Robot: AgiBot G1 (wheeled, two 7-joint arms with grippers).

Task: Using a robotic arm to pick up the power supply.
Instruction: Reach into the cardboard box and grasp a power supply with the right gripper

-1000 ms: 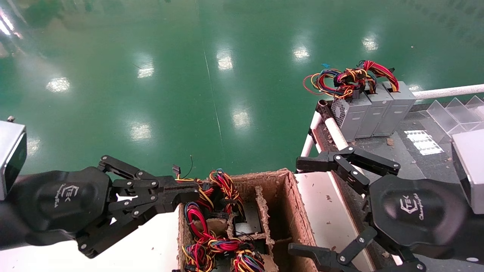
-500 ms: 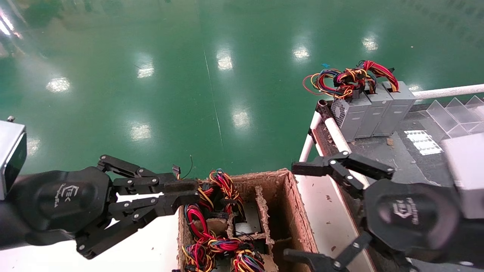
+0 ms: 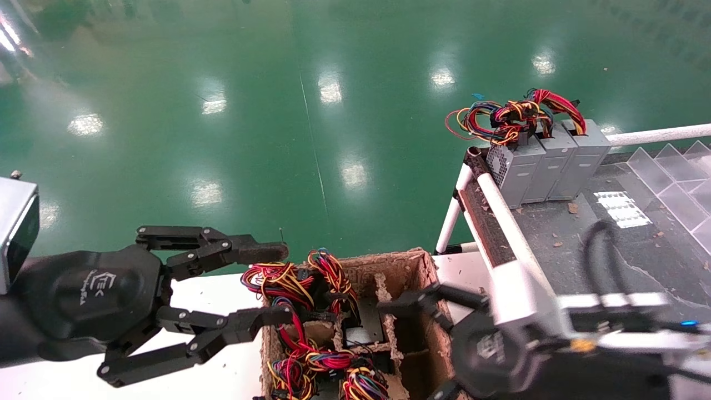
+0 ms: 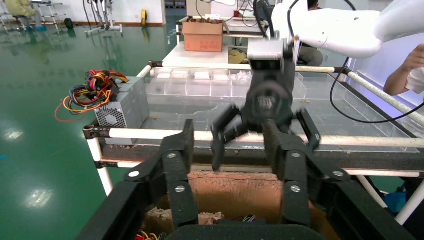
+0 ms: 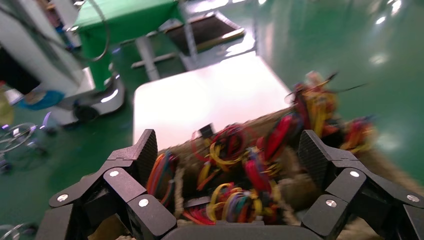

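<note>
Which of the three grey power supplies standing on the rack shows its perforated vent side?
The power supply at the row's left end, nearest the rack's corner; the other two show plain grey faces.

1. The right gripper (image 3: 422, 344) is motion-blurred in the head view, its near finger cut off by the picture's edge.
2. Power supplies in the cardboard box (image 3: 439, 311) are mostly hidden under tangled wires (image 3: 303, 333).

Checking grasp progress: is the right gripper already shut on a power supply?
No: the right gripper has its fingers spread wide, empty, above the wire bundles in the cardboard box.
</note>
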